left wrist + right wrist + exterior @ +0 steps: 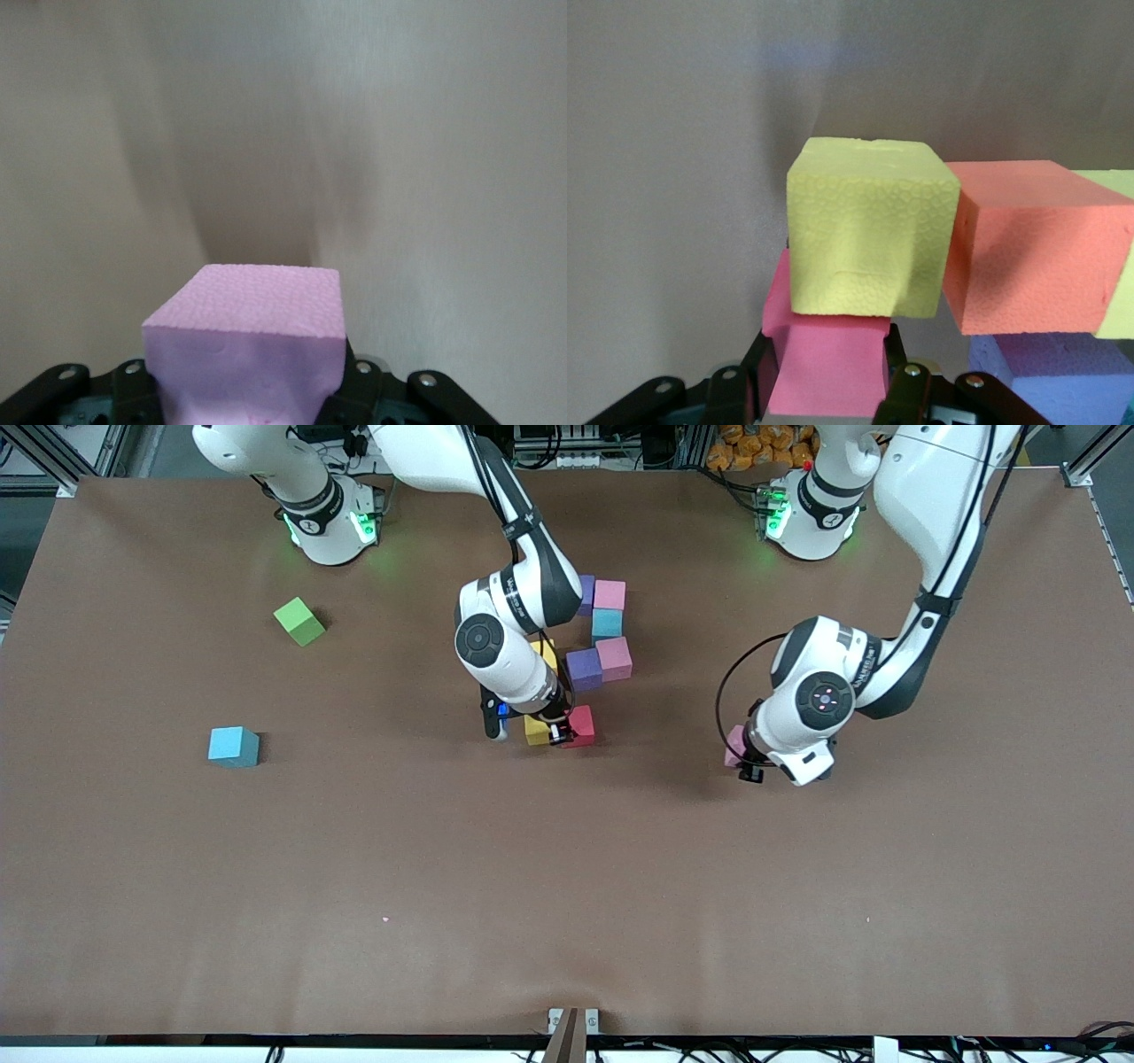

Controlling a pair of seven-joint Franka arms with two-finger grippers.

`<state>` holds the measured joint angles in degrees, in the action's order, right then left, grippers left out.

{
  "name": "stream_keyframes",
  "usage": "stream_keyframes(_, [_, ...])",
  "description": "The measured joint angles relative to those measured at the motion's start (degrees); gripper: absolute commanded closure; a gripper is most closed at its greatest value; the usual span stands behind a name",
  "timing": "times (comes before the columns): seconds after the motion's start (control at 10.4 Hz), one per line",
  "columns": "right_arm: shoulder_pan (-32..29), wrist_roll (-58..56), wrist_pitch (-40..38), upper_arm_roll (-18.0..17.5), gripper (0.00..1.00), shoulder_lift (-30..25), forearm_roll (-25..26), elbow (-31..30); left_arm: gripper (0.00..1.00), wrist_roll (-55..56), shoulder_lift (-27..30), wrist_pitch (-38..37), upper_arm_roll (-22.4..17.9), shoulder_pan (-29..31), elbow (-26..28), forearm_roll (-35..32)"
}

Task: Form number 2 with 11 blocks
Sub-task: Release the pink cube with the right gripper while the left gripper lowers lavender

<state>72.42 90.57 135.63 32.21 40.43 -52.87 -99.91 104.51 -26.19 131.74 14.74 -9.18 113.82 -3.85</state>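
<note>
Pink cube point(734, 746) in left gripper point(749, 766) sits lowest in the front view, off toward the left arm's end.
Front view: right gripper point(556, 729) is down at the cluster's near edge, clamped on a red cube point(581, 725) beside a yellow cube point(535, 730); purple point(583, 669), pink point(613, 658), blue point(607, 623) and another pink point(609, 593) lie farther up; a loose blue cube point(234, 746) and a green cube point(299, 621) sit toward the right arm's end. Left wrist view: pink cube point(252, 350) pinched between the fingers point(133, 390) above bare table point(443, 133). Right wrist view: fingers point(908, 394) narrow on the red cube point(828, 359), touching the yellow cube point(868, 230); orange cube point(1036, 248) just beside, purple point(1045, 367) under it.
</note>
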Motion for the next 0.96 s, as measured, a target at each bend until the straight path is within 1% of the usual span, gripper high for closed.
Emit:
stream_keyframes(0.29, [0.07,-0.06,0.30,-0.19,0.84,-0.02,0.00,-0.26,0.97,5.83,-3.53,0.00,0.08,-5.56,-4.20,0.13])
stream_keyframes(0.48, [0.08,-0.07,0.57,-0.28,0.84,-0.04,0.00,-0.45,0.97,8.62,-4.53,0.00,0.09,-7.80,-5.80,0.44])
stream_keyframes(0.67, [0.08,-0.07,0.67,-0.35,0.84,-0.06,-0.44,-0.52,0.97,9.25,-4.64,0.00,0.10,-9.05,-6.11,1.21])
stream_keyframes(0.96, [0.08,-0.05,0.91,-0.49,0.82,-0.07,-1.63,-0.72,0.96,9.30,-4.67,-0.01,-0.11,-8.92,-6.20,1.32])
